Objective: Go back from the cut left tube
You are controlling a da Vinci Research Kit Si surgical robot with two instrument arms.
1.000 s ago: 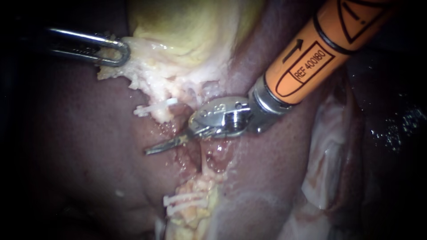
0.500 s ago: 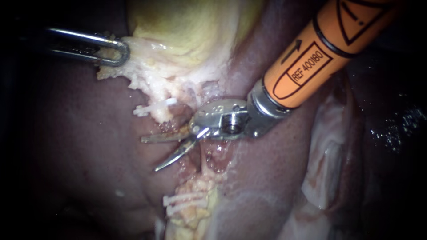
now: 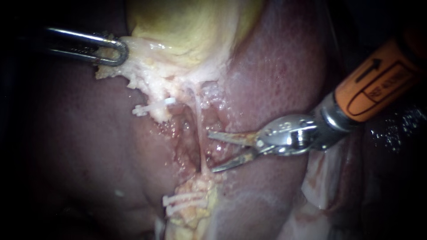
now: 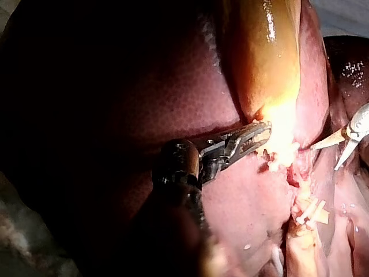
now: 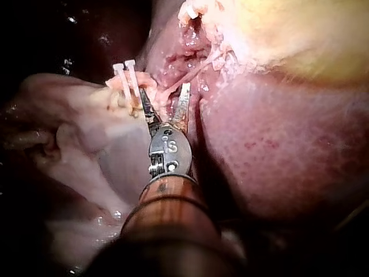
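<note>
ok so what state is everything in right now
left instrument: jaws shut on the gallbladder edge
right instrument: jaws open, gripping nothing
left tube: cut, ends apart
clips: closed on both tube ends
thin strand: unbroken, taut

Dark red liver (image 3: 275, 80) as the bed, yellow gallbladder (image 3: 187, 26) lying on it
</note>
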